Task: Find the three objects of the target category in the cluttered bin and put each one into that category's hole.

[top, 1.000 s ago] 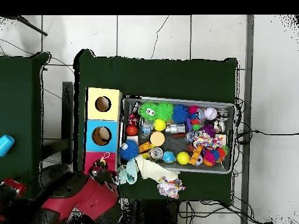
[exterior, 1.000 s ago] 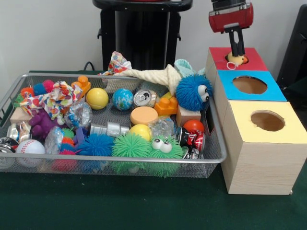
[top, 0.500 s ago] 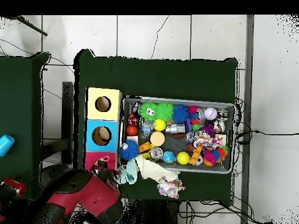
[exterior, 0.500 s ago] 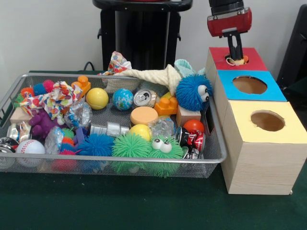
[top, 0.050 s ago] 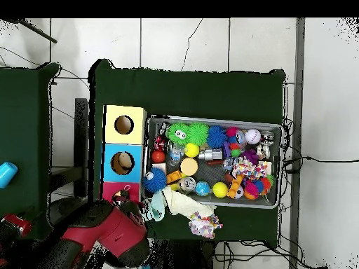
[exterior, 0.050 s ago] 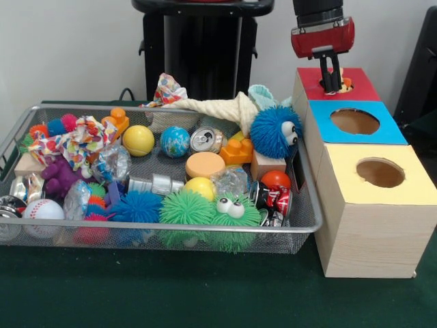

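- Your gripper (exterior, 0.050 s ago: pixel 332 83) hangs over the red-topped box (exterior, 0.050 s ago: pixel 355 83), its tips at the mouth of that box's hole (exterior, 0.050 s ago: pixel 339 84).
- A small orange object (exterior, 0.050 s ago: pixel 346 84) sits in the hole, just beside the tips.
- You cannot tell whether the gripper has let it go.
- Beside the red-topped box, the wire bin (exterior, 0.050 s ago: pixel 205 229) holds the remaining clutter, so your next search probably lies that way.

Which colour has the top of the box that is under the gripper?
Red. The box top below the gripper shows best in the front view.
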`<state>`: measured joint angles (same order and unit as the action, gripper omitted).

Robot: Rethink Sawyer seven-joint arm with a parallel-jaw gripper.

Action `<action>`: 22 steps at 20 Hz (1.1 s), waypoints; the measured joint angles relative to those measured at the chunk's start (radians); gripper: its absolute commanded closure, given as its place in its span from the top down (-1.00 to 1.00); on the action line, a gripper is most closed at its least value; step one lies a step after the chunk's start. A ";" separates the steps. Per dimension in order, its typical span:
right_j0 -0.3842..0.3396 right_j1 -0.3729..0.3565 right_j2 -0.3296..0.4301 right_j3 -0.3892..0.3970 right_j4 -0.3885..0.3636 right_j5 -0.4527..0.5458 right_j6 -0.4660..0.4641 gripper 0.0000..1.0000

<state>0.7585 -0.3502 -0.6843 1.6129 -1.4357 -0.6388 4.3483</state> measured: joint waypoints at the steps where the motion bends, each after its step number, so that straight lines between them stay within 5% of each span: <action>1: -0.001 0.000 0.000 0.000 0.000 0.000 0.000 -1.00; 22: 0.001 0.004 0.003 -0.018 -0.040 0.000 0.000 -1.00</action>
<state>0.7599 -0.3465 -0.6817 1.5948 -1.4758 -0.6391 4.3483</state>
